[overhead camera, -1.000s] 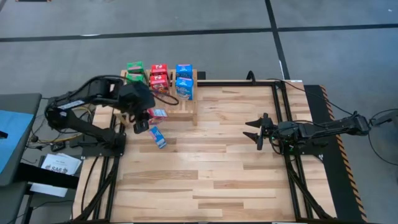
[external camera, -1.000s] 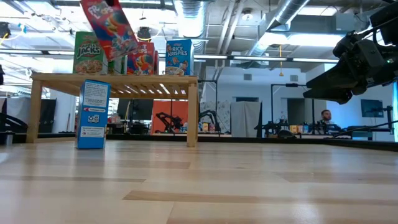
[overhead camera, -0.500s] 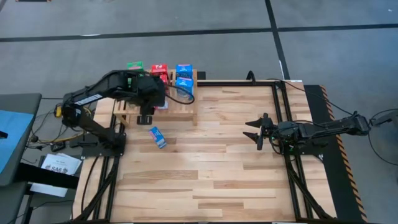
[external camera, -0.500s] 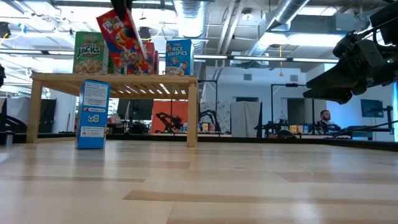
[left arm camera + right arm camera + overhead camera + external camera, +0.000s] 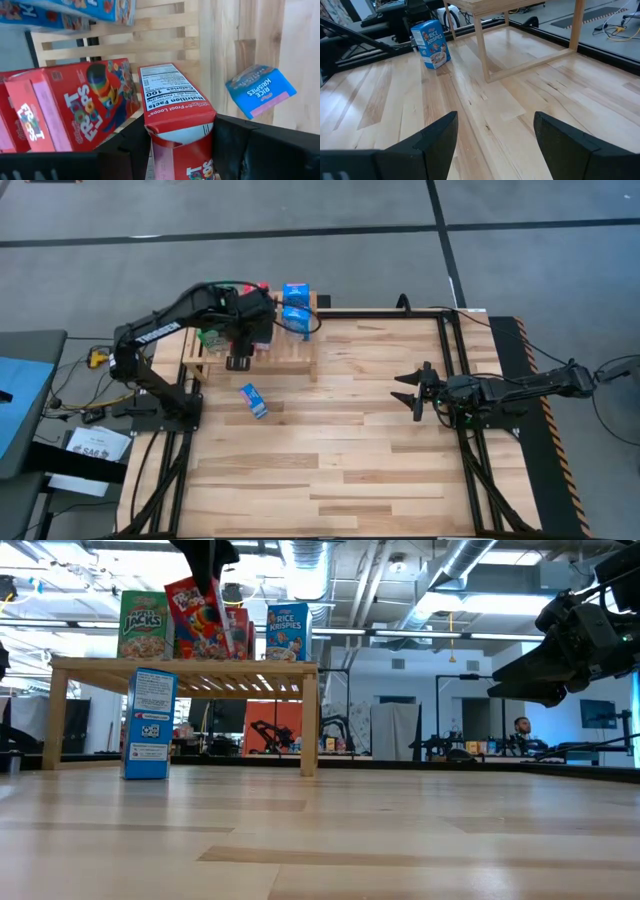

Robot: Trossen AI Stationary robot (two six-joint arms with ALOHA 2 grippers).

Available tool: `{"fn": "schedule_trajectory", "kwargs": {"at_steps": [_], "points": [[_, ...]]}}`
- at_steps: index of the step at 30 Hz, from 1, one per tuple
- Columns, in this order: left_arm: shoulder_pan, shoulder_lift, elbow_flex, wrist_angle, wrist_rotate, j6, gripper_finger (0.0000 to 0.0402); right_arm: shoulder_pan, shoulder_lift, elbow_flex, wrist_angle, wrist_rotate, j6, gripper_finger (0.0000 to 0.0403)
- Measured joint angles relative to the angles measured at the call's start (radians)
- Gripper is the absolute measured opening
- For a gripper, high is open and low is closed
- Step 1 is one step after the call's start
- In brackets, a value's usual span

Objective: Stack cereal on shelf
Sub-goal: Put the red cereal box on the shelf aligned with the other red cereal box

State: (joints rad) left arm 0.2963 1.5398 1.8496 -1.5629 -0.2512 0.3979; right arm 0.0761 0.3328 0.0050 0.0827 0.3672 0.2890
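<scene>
Left pincer point(image 5: 182, 150) clamped on a red cereal box point(image 5: 175, 107) over the shelf point(image 5: 290, 355) at the table's far-left corner. Right pincer point(image 5: 412, 391) wide, hovering near the right edge.

I'm looking at a light plank table point(image 5: 340, 450) with the wooden rack point(image 5: 300, 358) standing at its far left corner on four legs. One blue Rice Krispies box point(image 5: 254, 400) stands on the planks just in front of the rack, apart from it. On the rack's slatted top I can see a green Apple Jacks box point(image 5: 145, 626) at one end, red Froot Loops boxes point(image 5: 75, 107) in the middle and two blue Rice Krispies boxes point(image 5: 295, 308) at the other end. From above, an arm hides much of the rack's top.
</scene>
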Motion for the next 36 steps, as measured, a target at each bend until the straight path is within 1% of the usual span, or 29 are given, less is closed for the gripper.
{"fn": "schedule_trajectory", "kwargs": {"at_steps": [3, 7, 18, 30, 36], "points": [[0.012, 0.0, 0.0, 0.01, 0.012, -0.011, 0.0151, 0.0, 0.0, 0.0, 0.0, 0.0, 0.0, 0.0286], [0.023, 0.0, 0.0, 0.006, 0.077, -0.016, 0.0151, 0.0, 0.0, 0.0, 0.0, 0.0, 0.0, 0.0286], [0.041, 0.0, 0.0, 0.013, 0.086, -0.021, 0.0151, 0.0, 0.0, 0.0, 0.0, 0.0, 0.0, 0.0286], [0.042, 0.0, 0.0, 0.013, 0.109, 0.035, 0.0151, 0.0, 0.0, 0.0, 0.0, 0.0, 0.0, 0.0286], [0.042, 0.0, -0.001, 0.051, 0.113, 0.043, 0.0152, 0.0, 0.0, 0.0, 0.0, 0.0, 0.0, 0.0286]]}}
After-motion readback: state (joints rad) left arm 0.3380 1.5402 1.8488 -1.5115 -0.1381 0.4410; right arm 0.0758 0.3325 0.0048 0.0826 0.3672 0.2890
